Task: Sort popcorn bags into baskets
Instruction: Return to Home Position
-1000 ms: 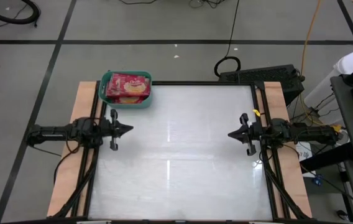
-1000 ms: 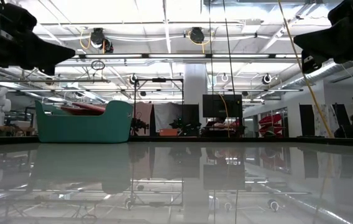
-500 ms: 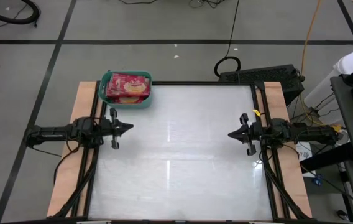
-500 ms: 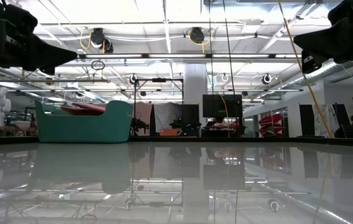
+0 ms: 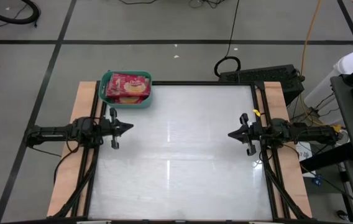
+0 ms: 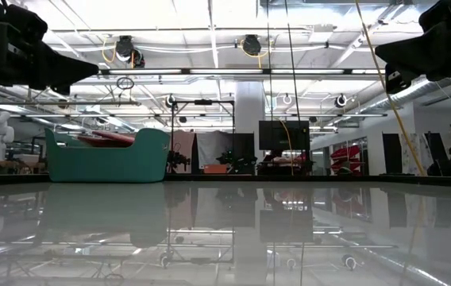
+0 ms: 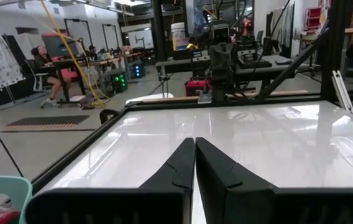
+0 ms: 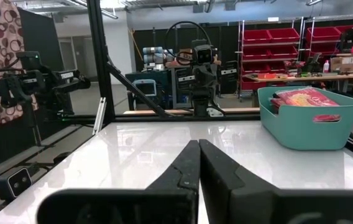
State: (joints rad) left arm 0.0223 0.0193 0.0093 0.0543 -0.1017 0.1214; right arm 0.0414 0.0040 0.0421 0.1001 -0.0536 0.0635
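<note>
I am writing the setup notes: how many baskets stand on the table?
1. The teal basket stands at the upper-left corner of the table in the high view, with red popcorn bags stacked inside. No other basket shows in any view.

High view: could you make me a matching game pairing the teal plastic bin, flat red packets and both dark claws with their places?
1 teal-green plastic bin
2 flat red popcorn bags
3 left gripper
4 right gripper

A shut, by the table's right edge
B inside the bin
C on a table corner
D shut, by the table's left edge

Pairs: 1-C, 2-B, 3-D, 4-A
</note>
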